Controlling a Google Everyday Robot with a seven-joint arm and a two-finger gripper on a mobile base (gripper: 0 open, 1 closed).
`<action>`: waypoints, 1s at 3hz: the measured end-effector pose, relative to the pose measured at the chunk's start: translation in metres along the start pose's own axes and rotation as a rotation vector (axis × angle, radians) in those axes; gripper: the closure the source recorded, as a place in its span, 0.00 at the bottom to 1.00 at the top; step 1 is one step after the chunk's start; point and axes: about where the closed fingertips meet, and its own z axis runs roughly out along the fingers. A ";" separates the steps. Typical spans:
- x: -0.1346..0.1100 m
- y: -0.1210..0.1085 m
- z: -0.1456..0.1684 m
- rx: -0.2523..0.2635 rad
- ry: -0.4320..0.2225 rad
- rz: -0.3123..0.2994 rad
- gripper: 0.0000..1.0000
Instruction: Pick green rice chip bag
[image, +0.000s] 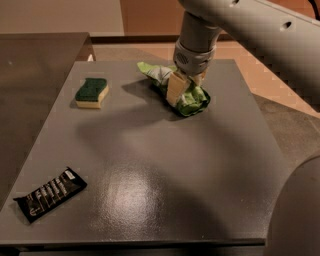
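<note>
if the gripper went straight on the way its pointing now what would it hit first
The green rice chip bag. The gripper points down at the far side of the table and sits right at the bag, apparently touching it, though depth is hard to judge. Below the bag is only the tabletop.
</note>
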 end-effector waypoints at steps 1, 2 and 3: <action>0.001 0.005 -0.011 -0.009 -0.019 -0.012 0.88; -0.001 0.011 -0.028 -0.020 -0.052 -0.031 1.00; -0.005 0.017 -0.060 -0.038 -0.105 -0.072 1.00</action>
